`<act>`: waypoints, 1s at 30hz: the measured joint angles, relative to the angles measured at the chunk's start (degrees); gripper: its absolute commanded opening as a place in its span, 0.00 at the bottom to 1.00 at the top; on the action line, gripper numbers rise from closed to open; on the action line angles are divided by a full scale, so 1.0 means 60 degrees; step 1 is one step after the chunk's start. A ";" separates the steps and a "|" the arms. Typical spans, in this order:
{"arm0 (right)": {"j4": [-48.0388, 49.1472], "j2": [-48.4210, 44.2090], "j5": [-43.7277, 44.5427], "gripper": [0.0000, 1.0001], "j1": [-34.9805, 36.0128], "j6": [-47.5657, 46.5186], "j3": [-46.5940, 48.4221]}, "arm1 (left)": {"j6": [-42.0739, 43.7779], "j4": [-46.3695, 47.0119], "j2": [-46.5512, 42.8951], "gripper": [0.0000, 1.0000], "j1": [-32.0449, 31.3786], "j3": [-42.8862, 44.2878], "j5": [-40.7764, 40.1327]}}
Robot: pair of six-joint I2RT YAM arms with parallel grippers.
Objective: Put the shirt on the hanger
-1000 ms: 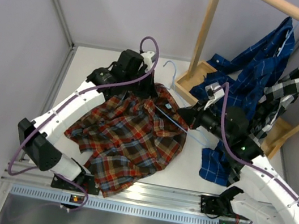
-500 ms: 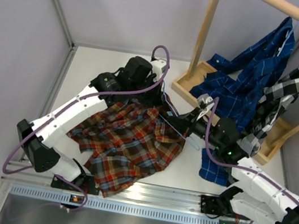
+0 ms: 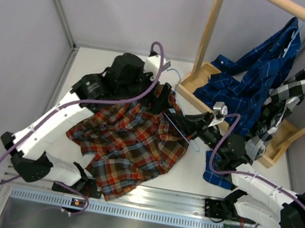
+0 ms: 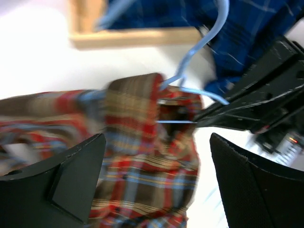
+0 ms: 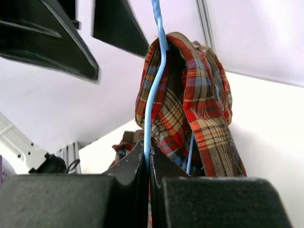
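Note:
The plaid shirt [image 3: 130,139] lies crumpled on the white table, its collar end lifted and draped over the light-blue wire hanger [image 3: 180,129]. The hanger's hook [image 3: 174,74] points toward the back wall. My right gripper [image 5: 151,159] is shut on the hanger [image 5: 156,85] wire, with a fold of the shirt [image 5: 204,109] hanging over it. My left gripper [image 4: 159,183] hovers open above the shirt [image 4: 142,147], fingers wide apart and holding nothing. In the left wrist view the hanger [image 4: 202,45] rises out of the collar, beside the right gripper [image 4: 228,111].
A wooden rack [image 3: 212,30] stands at the back right on a wooden base [image 3: 195,86]. A dark blue check shirt [image 3: 252,78] and a black-and-white check shirt [image 3: 290,96] hang from it. Grey walls close the left and back; a metal rail [image 3: 143,203] runs along the near edge.
My left gripper has opened and let go of the shirt's collar, which now rests over the hanger. The right gripper has stayed nearly in place with the hanger.

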 measured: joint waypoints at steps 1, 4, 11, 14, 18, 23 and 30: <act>0.0164 0.0044 0.0029 0.00 0.0000 0.0026 -0.0004 | 0.0208 0.0055 -0.0259 0.94 -0.0033 -0.0007 -0.0273; 0.0557 0.0117 0.0036 0.00 0.0000 0.0098 -0.0004 | 0.1089 0.1049 -0.1446 0.98 -0.0055 -0.0692 -0.1486; 0.1045 -0.0051 -0.0011 0.00 0.0004 0.0197 -0.0273 | 0.4000 0.3468 -0.3078 0.90 0.0441 -0.2051 -0.1224; 0.0889 -0.0528 -0.0109 0.00 0.0004 0.0164 -0.0463 | 0.5155 0.3566 -0.2688 0.86 0.1260 -0.1953 0.0918; 0.0532 -0.1617 -0.0215 0.00 0.0004 -0.0011 -0.0747 | 0.6065 0.3417 -0.1865 0.81 0.2295 -0.1953 0.3960; -0.0033 -0.2867 -0.0448 0.00 0.0004 -0.0186 -0.0951 | 0.6561 0.3300 -0.1446 0.77 0.2554 -0.1909 0.6266; -0.1042 -0.3563 -0.0732 0.00 0.0004 -0.0368 -0.0951 | 0.6477 0.3304 -0.1341 0.80 0.2557 -0.1654 0.9020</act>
